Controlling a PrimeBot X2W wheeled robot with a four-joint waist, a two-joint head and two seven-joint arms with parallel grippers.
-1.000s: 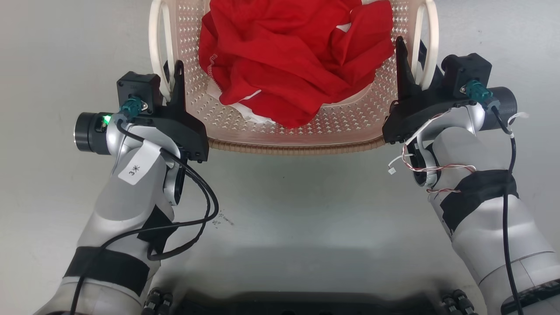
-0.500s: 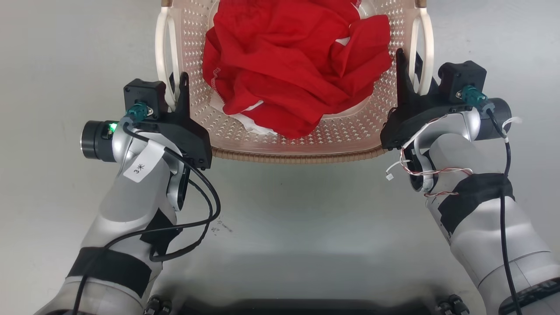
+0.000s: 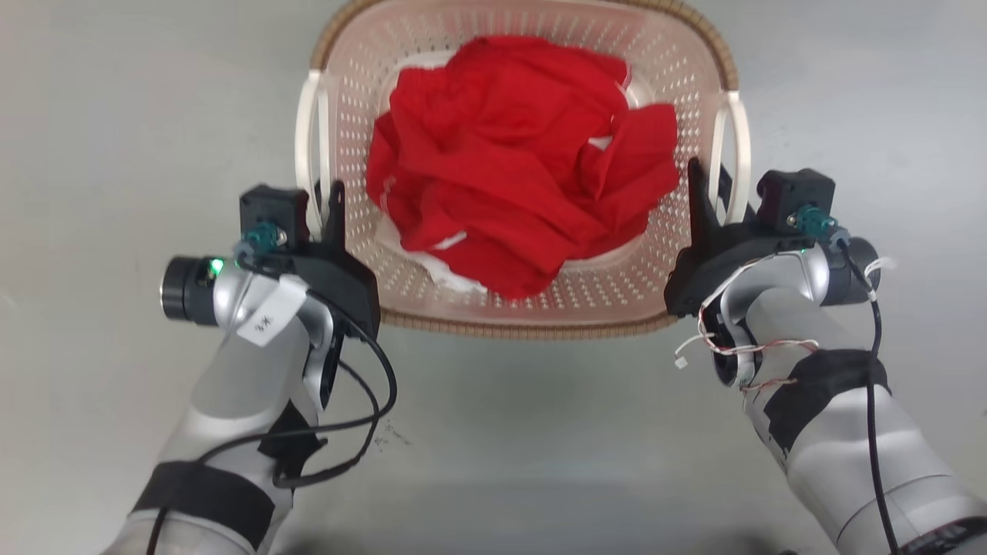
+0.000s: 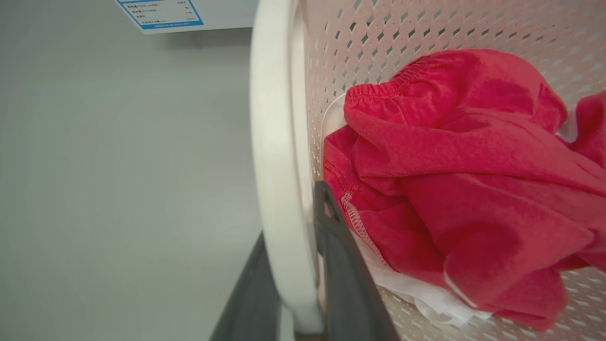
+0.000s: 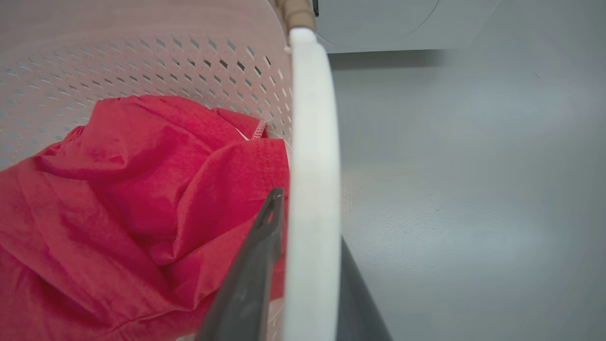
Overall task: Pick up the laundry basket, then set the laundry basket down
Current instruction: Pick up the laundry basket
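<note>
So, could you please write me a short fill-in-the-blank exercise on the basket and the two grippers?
1. The clothing piled in the laundry basket is ____ in colour.
2. The left gripper closes its fingers on the basket's left ____.
3. The basket's woven-look rim is ____ in colour.
4. The right gripper does the same on the basket's ____ side.

Missing words: red; handle; brown; right.
</note>
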